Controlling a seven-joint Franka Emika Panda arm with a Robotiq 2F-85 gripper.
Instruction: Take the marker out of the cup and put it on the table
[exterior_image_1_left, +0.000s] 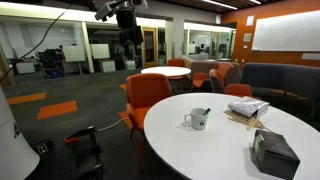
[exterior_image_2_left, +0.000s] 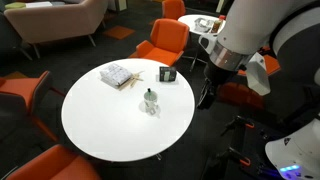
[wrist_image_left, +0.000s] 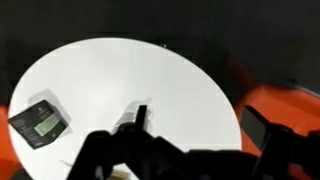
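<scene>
The white cup (exterior_image_1_left: 197, 120) stands near the middle of the round white table (exterior_image_1_left: 215, 150), with the thin marker (exterior_image_1_left: 205, 111) leaning out of its top. The cup also shows in an exterior view (exterior_image_2_left: 150, 102) on the table (exterior_image_2_left: 100, 125); the marker is visible there too. My gripper (exterior_image_1_left: 127, 55) hangs high in the air, off the table's edge and well away from the cup. It also shows in an exterior view (exterior_image_2_left: 204, 100). In the wrist view the gripper (wrist_image_left: 200, 118) is open and empty, and the cup is not clearly visible.
A small black box (exterior_image_1_left: 273, 152) (exterior_image_2_left: 167, 74) (wrist_image_left: 40, 122) and a stack of papers (exterior_image_1_left: 247, 107) (exterior_image_2_left: 118, 75) lie on the table. Orange chairs (exterior_image_1_left: 148, 95) (exterior_image_2_left: 165, 40) surround it. A smaller round white table (exterior_image_1_left: 165, 72) stands farther back.
</scene>
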